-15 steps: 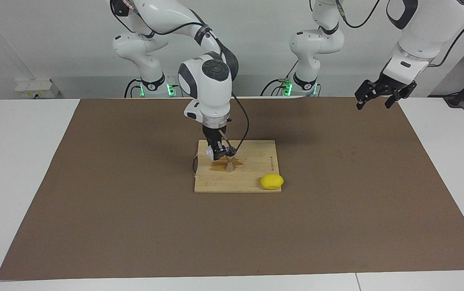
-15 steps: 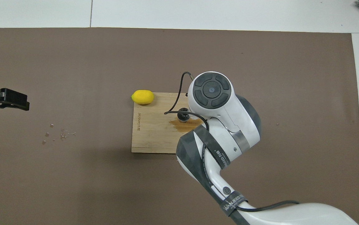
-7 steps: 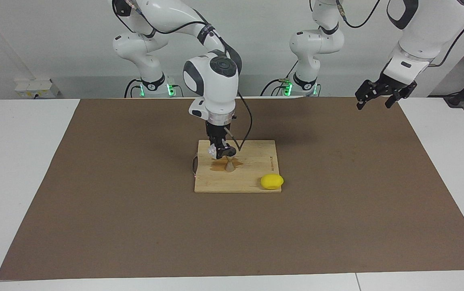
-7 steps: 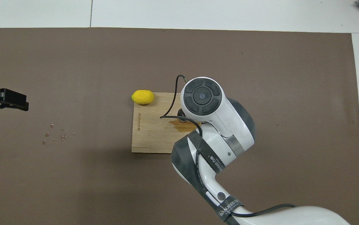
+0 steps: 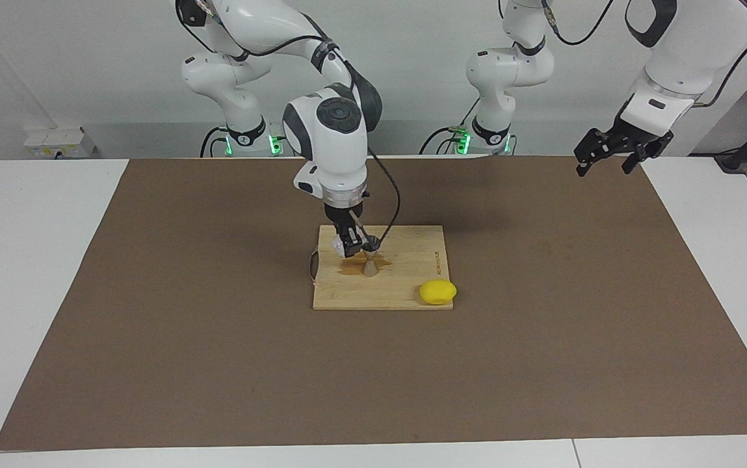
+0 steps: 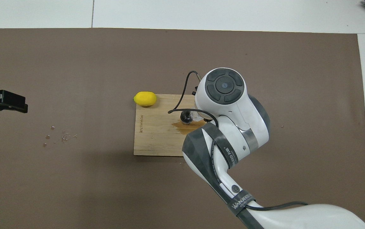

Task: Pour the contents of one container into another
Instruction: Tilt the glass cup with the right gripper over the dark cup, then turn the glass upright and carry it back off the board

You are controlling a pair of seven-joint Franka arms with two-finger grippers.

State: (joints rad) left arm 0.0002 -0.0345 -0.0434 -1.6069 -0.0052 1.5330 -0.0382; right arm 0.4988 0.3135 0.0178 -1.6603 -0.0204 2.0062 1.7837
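Note:
My right gripper (image 5: 349, 246) is shut on the small clear glass cup (image 5: 337, 245) and holds it tilted just above the wooden cutting board (image 5: 412, 296), right beside the rim of the steel jigger (image 5: 370, 261). The jigger stands upright on the board, in a wet brown stain (image 5: 346, 268). In the overhead view the right wrist covers most of the glass cup (image 6: 197, 117); the jigger's mouth (image 6: 186, 118) shows next to it. My left gripper (image 5: 609, 156) is open and empty, and waits in the air over the mat's edge at the left arm's end.
A yellow lemon (image 5: 437, 292) lies at the board's corner farthest from the robots, toward the left arm's end. Several small clear droplets (image 6: 58, 136) lie on the brown mat (image 6: 74, 190) near the left gripper (image 6: 3, 101).
The right wrist swung a little toward the left arm's end and back over the board; the glass cup stayed at the jigger's rim. The left arm has hardly moved.

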